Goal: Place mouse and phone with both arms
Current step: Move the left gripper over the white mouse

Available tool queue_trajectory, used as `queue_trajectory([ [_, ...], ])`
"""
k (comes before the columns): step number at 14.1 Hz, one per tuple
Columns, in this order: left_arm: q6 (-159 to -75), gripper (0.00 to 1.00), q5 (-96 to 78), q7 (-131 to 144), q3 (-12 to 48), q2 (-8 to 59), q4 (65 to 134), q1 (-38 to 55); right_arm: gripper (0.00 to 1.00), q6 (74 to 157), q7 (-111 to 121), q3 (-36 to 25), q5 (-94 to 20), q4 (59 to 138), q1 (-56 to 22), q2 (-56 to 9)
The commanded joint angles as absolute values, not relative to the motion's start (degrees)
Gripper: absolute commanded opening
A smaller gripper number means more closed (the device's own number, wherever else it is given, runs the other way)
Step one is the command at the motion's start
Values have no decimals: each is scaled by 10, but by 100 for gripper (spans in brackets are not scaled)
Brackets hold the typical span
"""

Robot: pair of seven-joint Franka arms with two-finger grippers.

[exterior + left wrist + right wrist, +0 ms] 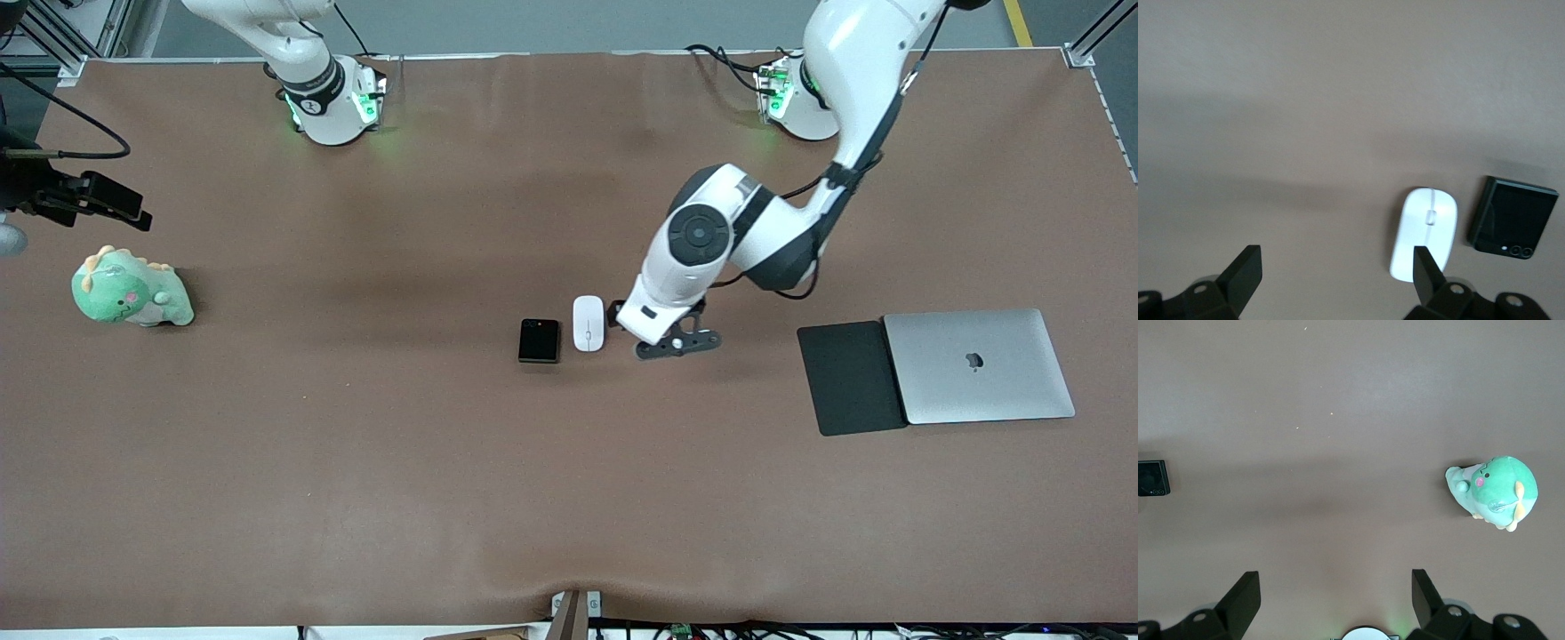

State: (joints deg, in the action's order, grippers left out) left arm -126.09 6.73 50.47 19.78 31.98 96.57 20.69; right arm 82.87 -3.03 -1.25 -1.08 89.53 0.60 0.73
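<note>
The white mouse [588, 323] lies mid-table, and the black folded phone [539, 340] lies right beside it toward the right arm's end. My left gripper [656, 324] is low over the table beside the mouse, toward the left arm's end. In the left wrist view the left gripper [1336, 257] is open and empty. The mouse [1425, 232] sits just past one fingertip [1423, 263], with the phone [1513, 215] beside it. My right gripper [1335, 583] is open and empty, high over bare table near its own base. The phone [1153, 478] shows at the edge of the right wrist view.
A green dinosaur plush [132, 289] lies near the right arm's end and also shows in the right wrist view [1495, 492]. A silver laptop [978, 364] and a dark-grey mat [849, 378] lie side by side toward the left arm's end. My right gripper [89, 200] juts in above the plush.
</note>
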Motion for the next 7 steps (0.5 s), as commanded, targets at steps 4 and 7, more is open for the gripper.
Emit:
queue_trajectory([
  [4,-1266,97,115,575,190,423,860,270,100,828,-38,-12,-9,892,2,-4],
  [7,-1273,90,114,577,165,441,853,305,100,830,-38,-11,-13,891,-6,-18],
])
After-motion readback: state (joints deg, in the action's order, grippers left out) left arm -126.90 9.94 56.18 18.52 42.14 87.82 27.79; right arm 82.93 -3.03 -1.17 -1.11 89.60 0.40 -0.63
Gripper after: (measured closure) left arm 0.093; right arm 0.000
